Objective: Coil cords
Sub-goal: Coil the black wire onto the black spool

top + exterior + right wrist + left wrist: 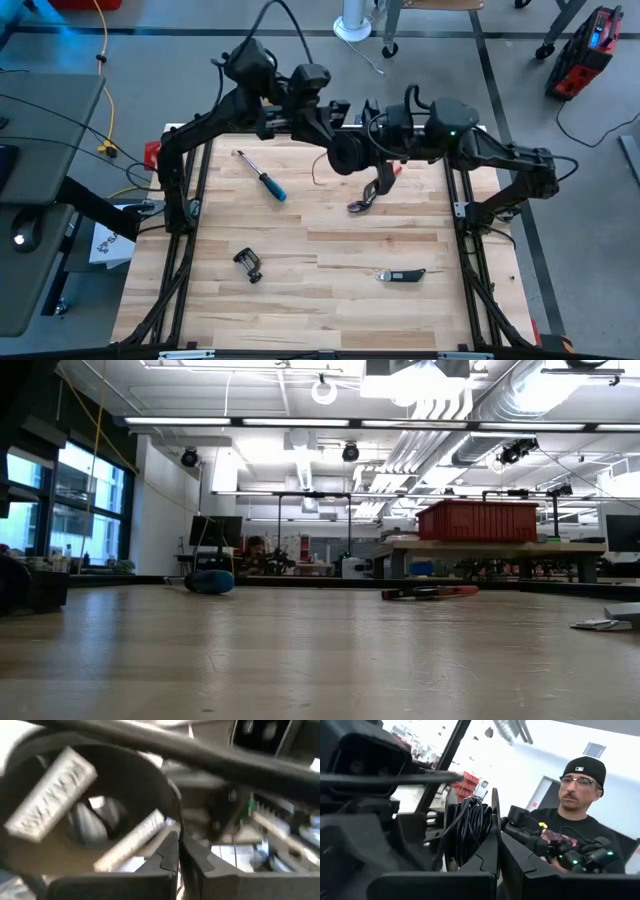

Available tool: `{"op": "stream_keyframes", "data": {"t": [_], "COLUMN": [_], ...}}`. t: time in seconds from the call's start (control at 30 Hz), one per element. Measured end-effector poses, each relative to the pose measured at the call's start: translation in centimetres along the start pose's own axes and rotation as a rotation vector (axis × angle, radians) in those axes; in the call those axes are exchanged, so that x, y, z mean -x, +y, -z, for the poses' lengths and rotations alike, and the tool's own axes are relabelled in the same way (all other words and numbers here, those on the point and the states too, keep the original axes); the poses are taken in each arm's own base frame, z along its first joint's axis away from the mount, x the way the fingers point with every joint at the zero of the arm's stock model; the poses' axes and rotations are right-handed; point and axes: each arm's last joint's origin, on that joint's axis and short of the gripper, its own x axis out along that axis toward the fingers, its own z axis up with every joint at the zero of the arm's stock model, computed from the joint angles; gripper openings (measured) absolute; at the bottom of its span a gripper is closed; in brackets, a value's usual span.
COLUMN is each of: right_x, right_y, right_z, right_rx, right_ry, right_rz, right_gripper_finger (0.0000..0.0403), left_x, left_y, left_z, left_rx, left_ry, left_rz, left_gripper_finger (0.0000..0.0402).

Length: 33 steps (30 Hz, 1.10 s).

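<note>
While both arms reach toward each other over the far middle of the table, the high view shows the small round black reel held up between them, roughly at twelve o'clock from the table's centre. The left gripper comes at it from ten o'clock, the right gripper from two o'clock. A thin dark cord hangs off the reel at about seven o'clock. On the wood lie a blue-handled screwdriver at ten o'clock, red pliers just below the reel, a black clamp at seven o'clock and a folding knife at five o'clock.

From the low view, the board runs flat and level; the screwdriver's blue handle sits far off at ten o'clock and the pliers at one o'clock. Neither gripper nor reel shows here.

In the left wrist view, the reel stands edge-on, cord wound thick between its two flanges, and the left gripper's fingers are clenched on the near flange's rim. A person in a black cap stands behind.

In the right wrist view, the reel's flat face fills the nine o'clock side, and the right gripper's fingers are pinched on its rim.
</note>
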Motion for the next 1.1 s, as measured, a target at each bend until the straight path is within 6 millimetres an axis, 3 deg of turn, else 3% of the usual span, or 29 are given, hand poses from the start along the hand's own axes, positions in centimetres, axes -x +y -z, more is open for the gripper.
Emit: {"op": "stream_keyframes", "data": {"t": [0.17, 0.3, 0.43, 0.67, 1.1], "right_x": [-0.5, -0.4, -0.2, -1.7, -5.0], "right_y": [-0.2, -0.2, -0.2, -0.7, -1.2], "right_z": [-0.5, -1.6, -2.3, -1.0, 1.9], "right_rx": [-0.025, -0.066, -0.068, -0.131, -0.251], "right_ry": [-0.102, -0.215, -0.285, -0.264, -0.257], "right_rz": [0.019, 0.023, 0.01, 0.02, -0.055], "right_gripper_finger": [0.0, 0.0, 0.0, 0.0, 0.0], "left_x": [0.1, 0.2, 0.3, -0.2, -0.3], "left_y": [-0.5, -2.0, -3.3, -3.4, -5.3], "left_z": [-0.4, -1.0, -1.6, -1.4, -2.2], "left_rx": [-0.081, -0.181, -0.317, -0.305, -0.454], "left_ry": [-0.007, -0.01, -0.117, -0.154, -0.21], "left_rz": [0.035, 0.123, 0.155, 0.157, 0.17], "left_gripper_finger": [0.0001, 0.0001, 0.0001, 0.0001, 0.0001]}}
